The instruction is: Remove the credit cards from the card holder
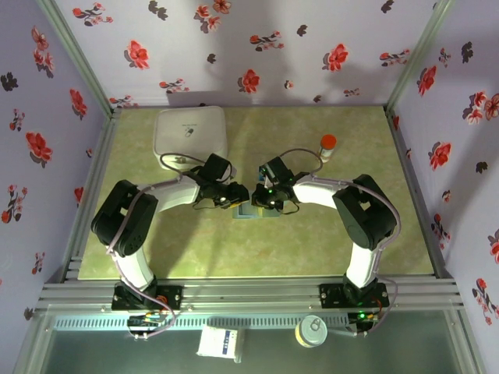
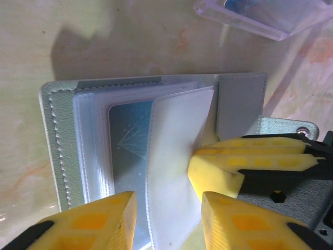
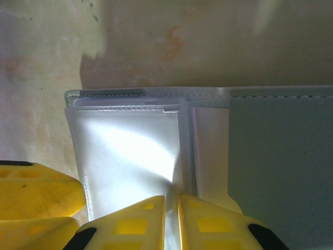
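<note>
The card holder (image 2: 239, 101) lies open on the table, its grey panels spread and its clear sleeves fanned. A blue-teal credit card (image 2: 130, 143) sits inside one sleeve. One frosted sleeve leaf (image 2: 177, 156) stands lifted, and my right gripper (image 3: 171, 219) is slightly open at its edge. That gripper's yellow fingers (image 2: 244, 161) come in from the right in the left wrist view. My left gripper (image 2: 169, 224) is open, one finger on each side of the lifted leaf, just short of the card. From above, both grippers (image 1: 238, 199) (image 1: 267, 199) meet over the holder (image 1: 251, 212).
A clear plastic tray (image 2: 260, 18) lies just beyond the holder. A big white rounded box (image 1: 191, 132) stands at the back left and a small bottle with a red cap (image 1: 327, 146) at the back right. Floral walls close in the table.
</note>
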Robot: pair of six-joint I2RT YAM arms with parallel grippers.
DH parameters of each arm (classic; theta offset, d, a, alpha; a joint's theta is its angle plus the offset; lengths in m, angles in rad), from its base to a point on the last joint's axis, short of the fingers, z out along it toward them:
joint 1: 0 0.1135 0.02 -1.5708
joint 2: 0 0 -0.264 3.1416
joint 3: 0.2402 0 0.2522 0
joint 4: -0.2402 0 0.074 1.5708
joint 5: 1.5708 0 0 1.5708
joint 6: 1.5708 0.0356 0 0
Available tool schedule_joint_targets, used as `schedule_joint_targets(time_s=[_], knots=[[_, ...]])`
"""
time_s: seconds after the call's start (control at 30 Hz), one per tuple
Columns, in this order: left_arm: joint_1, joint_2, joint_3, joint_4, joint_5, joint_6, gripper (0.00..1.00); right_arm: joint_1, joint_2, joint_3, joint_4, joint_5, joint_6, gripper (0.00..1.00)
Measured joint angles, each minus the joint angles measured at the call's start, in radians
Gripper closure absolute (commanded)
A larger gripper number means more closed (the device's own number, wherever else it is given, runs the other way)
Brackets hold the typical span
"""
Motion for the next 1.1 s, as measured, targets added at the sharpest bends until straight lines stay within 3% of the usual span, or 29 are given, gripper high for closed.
schedule_joint_targets(time_s=[0.27, 0.6, 1.1], knots=[[0.000, 0.007, 0.000, 0.007, 0.000, -0.018, 0.74, 0.000, 0.000, -0.002, 0.004, -0.001, 0.000, 0.84], [0.000, 0.009, 0.004, 0.031, 0.009, -0.025, 0.77, 0.000, -0.033, -0.015, 0.003, 0.001, 0.000, 0.81], [-0.053, 0.047, 0.108, 0.033, 0.011, -0.063, 0.90, -0.088, -0.261, -0.126, -0.030, 0.030, -0.010, 0.81]])
